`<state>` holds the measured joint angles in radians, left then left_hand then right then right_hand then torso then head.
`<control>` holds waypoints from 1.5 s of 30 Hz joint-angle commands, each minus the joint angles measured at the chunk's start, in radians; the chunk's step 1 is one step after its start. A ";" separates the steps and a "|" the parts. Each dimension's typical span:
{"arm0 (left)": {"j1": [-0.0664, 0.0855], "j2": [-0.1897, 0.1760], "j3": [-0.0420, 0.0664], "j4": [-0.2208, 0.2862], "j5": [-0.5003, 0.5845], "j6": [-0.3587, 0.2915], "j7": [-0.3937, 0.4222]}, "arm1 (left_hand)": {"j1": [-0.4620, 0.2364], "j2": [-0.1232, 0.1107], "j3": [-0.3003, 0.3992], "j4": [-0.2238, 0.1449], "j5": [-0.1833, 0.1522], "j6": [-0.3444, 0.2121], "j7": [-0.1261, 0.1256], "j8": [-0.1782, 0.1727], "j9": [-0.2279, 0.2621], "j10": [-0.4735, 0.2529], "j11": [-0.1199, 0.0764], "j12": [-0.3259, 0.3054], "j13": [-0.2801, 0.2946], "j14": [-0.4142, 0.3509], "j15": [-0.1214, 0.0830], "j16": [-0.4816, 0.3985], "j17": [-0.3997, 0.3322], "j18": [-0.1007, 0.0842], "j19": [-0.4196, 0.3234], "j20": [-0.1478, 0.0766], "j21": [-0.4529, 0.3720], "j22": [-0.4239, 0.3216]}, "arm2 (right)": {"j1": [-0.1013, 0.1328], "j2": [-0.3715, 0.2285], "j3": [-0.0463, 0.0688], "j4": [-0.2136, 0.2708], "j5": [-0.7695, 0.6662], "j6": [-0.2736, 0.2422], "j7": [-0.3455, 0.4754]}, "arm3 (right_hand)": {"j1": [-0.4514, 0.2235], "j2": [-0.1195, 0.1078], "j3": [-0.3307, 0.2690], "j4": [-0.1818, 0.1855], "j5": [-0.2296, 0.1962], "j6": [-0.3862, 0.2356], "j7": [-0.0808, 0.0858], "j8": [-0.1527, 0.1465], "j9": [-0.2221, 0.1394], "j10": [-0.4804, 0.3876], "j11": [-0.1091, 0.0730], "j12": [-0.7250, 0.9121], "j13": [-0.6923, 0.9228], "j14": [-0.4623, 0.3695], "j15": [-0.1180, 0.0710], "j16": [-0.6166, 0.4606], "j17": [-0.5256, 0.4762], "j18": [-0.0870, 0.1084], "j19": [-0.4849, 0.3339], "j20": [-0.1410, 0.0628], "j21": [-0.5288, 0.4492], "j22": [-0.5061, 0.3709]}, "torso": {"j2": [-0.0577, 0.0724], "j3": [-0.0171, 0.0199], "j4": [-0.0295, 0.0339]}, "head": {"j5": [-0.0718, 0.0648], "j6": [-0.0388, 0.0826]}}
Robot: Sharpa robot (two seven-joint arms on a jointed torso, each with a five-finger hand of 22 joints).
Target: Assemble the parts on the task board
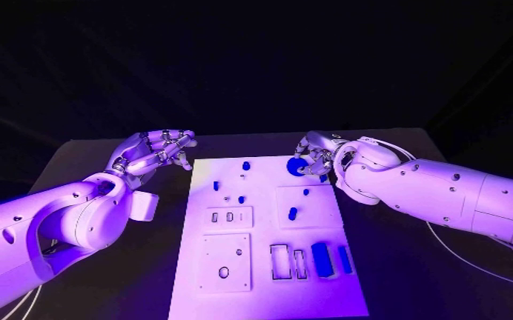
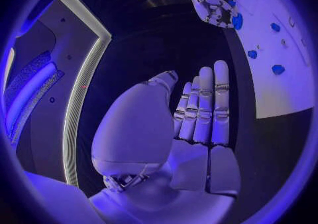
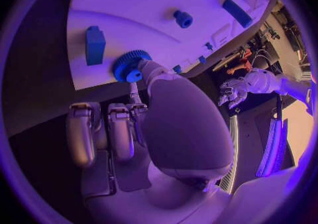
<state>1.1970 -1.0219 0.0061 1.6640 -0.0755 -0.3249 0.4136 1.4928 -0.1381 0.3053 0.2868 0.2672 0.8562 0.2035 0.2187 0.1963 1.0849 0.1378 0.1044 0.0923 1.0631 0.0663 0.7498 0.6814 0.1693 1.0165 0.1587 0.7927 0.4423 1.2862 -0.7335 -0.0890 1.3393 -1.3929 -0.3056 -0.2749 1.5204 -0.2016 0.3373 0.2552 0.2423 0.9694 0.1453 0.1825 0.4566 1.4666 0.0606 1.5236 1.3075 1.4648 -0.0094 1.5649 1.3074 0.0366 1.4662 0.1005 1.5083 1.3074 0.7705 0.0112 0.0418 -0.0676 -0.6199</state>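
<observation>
Gripping: right hand (image 1: 317, 158) seemingly pinches blue gear (image 3: 130, 66) at fingertips, on task board (image 1: 267, 261) far corner.
Left hand (image 1: 155, 151): fingers straight, together, holding nothing.

The left arm (image 1: 59, 220) reaches in bent at the wrist; its left hand (image 1: 155, 151) hangs open above the black surface, palm turned sideways, fingers (image 2: 205, 104) straight and held close together, the thumb apart from them; nothing lies in it. The right arm (image 1: 428, 190) stretches forward and inward; its right hand (image 1: 316, 155) is curled downward, thumb and one fingertip (image 3: 142, 67) pinching a small round toothed piece, the remaining fingers folded back toward the palm.
</observation>
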 commanded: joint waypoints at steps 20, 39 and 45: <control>0.002 0.007 0.001 -0.004 -0.002 0.033 -0.015 | -0.014 -0.004 0.010 0.000 -0.004 -0.003 0.008 -0.007 0.001 -0.004 0.006 -0.007 -0.001 -0.010 0.002 0.004 0.001 0.013 -0.014 -0.002 0.014 0.006 | -0.001 -0.009 -0.004 0.163 -0.237 -0.150 -0.068 | -0.040 -0.034 0.083 -0.010 0.057 0.023 -0.011 0.021 0.005 0.071 -0.008 0.012 0.224 0.106 -0.009 0.006 0.263 -0.025 0.079 -0.012 0.025 0.222 | 0.000 -0.0003 0.0005 | 0.009 0.002; 0.002 0.023 0.001 0.002 -0.002 0.035 -0.018 | -0.013 -0.004 0.011 -0.001 -0.003 -0.004 0.008 -0.007 0.001 -0.005 0.006 -0.008 -0.001 -0.011 0.003 0.004 0.001 0.013 -0.016 -0.001 0.015 0.006 | -0.011 0.130 -0.024 0.173 -0.321 -0.181 -0.088 | -0.050 -0.042 0.104 -0.019 0.068 0.016 -0.010 0.018 0.004 0.067 -0.008 0.007 0.219 0.106 -0.009 0.006 0.263 -0.026 0.081 -0.013 0.028 0.226 | 0.002 -0.0004 0.0042 | 0.015 0.003; 0.002 0.027 0.001 0.006 -0.003 0.034 -0.019 | -0.013 -0.004 0.011 -0.001 -0.003 -0.004 0.008 -0.007 0.001 -0.005 0.006 -0.008 -0.001 -0.011 0.003 0.004 0.001 0.013 -0.016 -0.001 0.015 0.006 | -0.022 0.172 -0.027 0.136 -0.320 -0.175 -0.083 | -0.050 -0.042 0.105 -0.019 0.067 0.016 -0.010 0.018 0.004 0.067 -0.008 0.007 0.219 0.106 -0.009 0.006 0.263 -0.026 0.082 -0.013 0.029 0.227 | 0.004 -0.0004 0.0013 | 0.022 0.000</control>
<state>1.1972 -0.9976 0.0061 1.6665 -0.0760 -0.3106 0.3907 1.4875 -0.1434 0.3108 0.2868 0.2672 0.8526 0.2071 0.2136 0.1968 1.0812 0.1415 0.1006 0.0923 1.0595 0.0700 0.7498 0.6812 0.1692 1.0093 0.1588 0.8007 0.4477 1.2655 -0.5672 -0.1159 1.4824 -1.6914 -0.4751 -0.3555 1.4775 -0.2438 0.4353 0.2345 0.3041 0.9699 0.1452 0.1895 0.4571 1.4665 0.0608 1.5315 1.3073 1.4685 -0.0128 1.5648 1.3079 0.0217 1.4662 0.0931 1.5307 1.3078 0.7733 0.0103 0.0446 -0.0491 -0.6181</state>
